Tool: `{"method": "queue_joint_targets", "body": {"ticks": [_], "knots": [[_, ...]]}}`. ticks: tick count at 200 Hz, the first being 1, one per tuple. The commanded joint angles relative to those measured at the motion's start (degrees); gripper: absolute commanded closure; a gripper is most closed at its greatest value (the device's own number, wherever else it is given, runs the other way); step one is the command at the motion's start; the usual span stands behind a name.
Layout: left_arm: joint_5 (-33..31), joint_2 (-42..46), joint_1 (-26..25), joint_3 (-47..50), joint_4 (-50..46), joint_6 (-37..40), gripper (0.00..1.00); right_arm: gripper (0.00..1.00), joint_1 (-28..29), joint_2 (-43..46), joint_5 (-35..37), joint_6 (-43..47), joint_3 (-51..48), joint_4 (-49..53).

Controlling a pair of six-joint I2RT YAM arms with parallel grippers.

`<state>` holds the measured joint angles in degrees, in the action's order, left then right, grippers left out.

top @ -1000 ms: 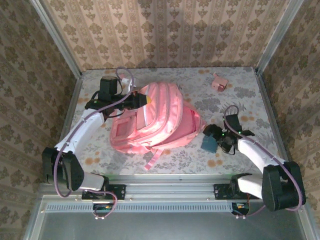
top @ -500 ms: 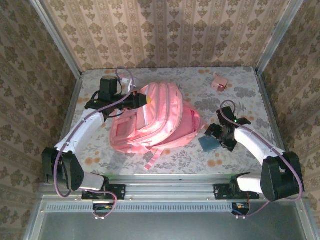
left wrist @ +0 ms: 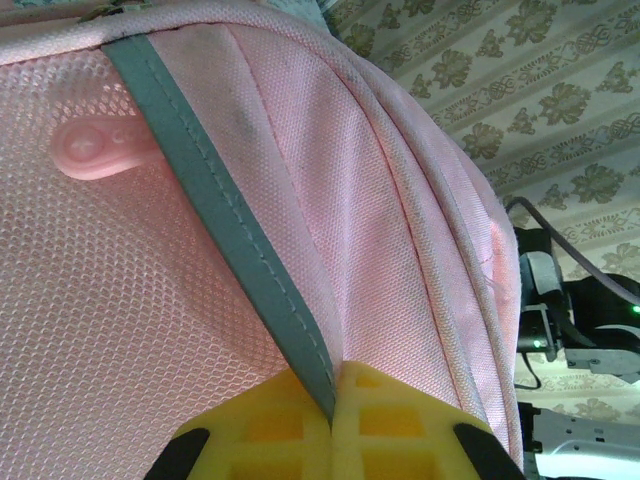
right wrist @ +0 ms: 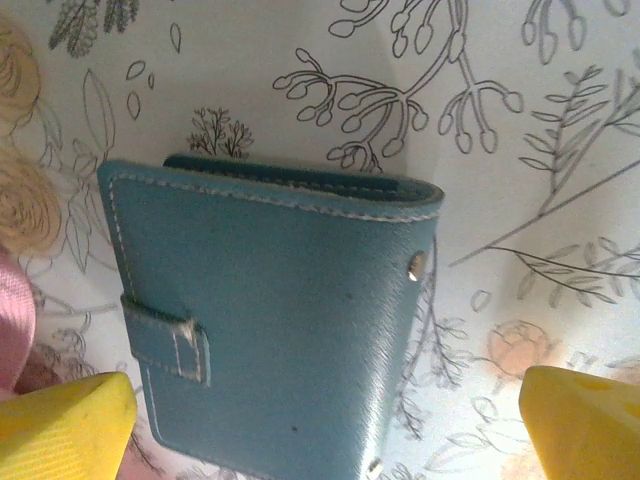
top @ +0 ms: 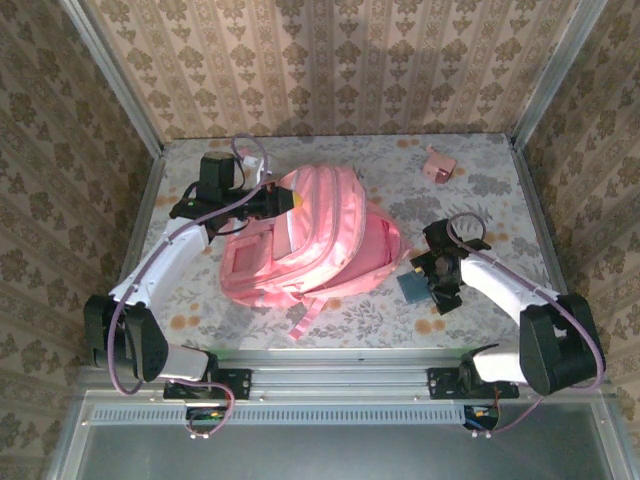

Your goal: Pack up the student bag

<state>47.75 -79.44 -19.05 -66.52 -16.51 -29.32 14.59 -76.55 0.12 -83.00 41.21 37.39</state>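
The student bag (top: 310,235), a large pink backpack, lies in the middle of the table. My left gripper (top: 283,198) is at its far left edge. In the left wrist view its yellow fingers (left wrist: 400,430) are shut on a grey-blue trim strip (left wrist: 230,220) of the bag's pink fabric (left wrist: 120,280). A blue wallet (top: 410,287) lies flat on the table just right of the bag. My right gripper (top: 432,275) hovers over it. In the right wrist view the wallet (right wrist: 270,320) lies between the two wide-apart yellow fingertips (right wrist: 60,425), which do not touch it.
A small pink box (top: 438,165) sits at the far right of the flower-patterned table (top: 500,210). A pink strap (top: 305,318) trails from the bag toward the near edge. Wallpapered walls close in the table on three sides.
My right wrist has swung away from the near edge and turned over the wallet, which shifted slightly toward the bag. The left arm and the bag have not moved.
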Motion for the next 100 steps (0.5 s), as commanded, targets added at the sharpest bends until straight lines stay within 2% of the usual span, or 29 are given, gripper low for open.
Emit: {"method": "queue_joint_targets", "body": {"ticks": [1,20,61,85,100], "knots": [[1.39,0.95,0.64,-0.71,0.68,0.43,1.0,0.0,0.43,-1.95,2.35,-4.54,-0.44,-5.04],[1.52,1.0,0.68,-0.71,0.7,0.37,1.0,0.0,0.4,-2.72,3.02,-4.58,-0.43,-7.51],[1.47,1.17,0.76,-0.6,0.73,0.49,1.0,0.0,-0.08,-10.15,2.64,-3.59,0.4,-9.0],[1.43,1.08,0.77,-0.62,0.69,0.45,1.0,0.0,-0.02,-13.35,1.84,-1.89,2.7,-5.68],[1.41,1.1,0.83,-0.63,0.7,0.41,1.0,0.05,0.08,-14.15,2.95,-0.83,4.1,-2.53]]}}
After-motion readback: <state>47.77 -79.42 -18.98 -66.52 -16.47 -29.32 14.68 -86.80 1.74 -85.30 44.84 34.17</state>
